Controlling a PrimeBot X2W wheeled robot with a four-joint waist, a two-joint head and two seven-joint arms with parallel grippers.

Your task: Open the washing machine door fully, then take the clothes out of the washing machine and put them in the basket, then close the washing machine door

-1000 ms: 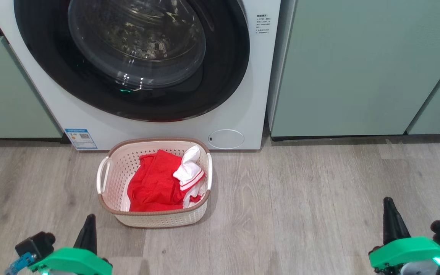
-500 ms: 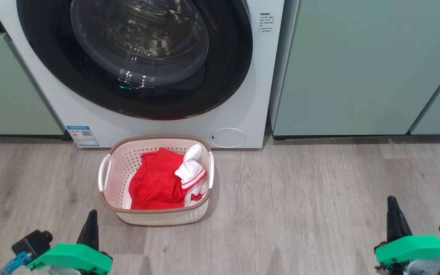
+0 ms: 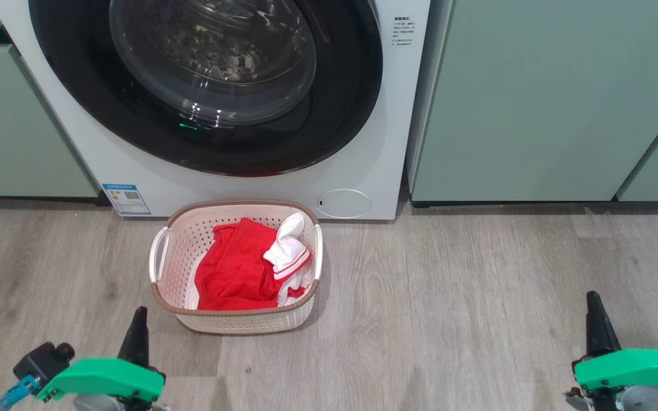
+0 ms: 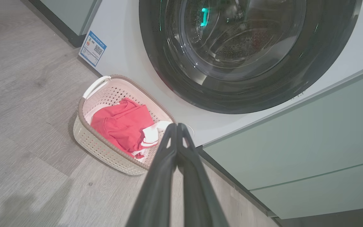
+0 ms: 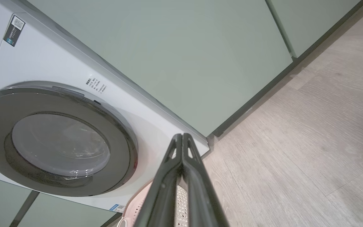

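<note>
The washing machine stands white between cabinets, and its black-rimmed door sits flush against the front, glass bowl in the middle. On the floor before it is the cream basket with the red clothes inside, a white striped part on top. My left gripper is shut at the lower left, a short way in front of the basket. At the lower right my right gripper is shut over bare floor. The left wrist view shows door, basket, clothes and shut gripper. In the right wrist view the door lies left of the shut gripper.
Pale green cabinets flank the machine on both sides. A small round white hatch sits low on the machine's front, and a blue label at its lower left. Grey wood floor stretches right of the basket.
The whole head picture has shifted a little, so the camera moved. Both grippers sit slightly higher in it and stay shut. Basket, clothes and door are as before.
</note>
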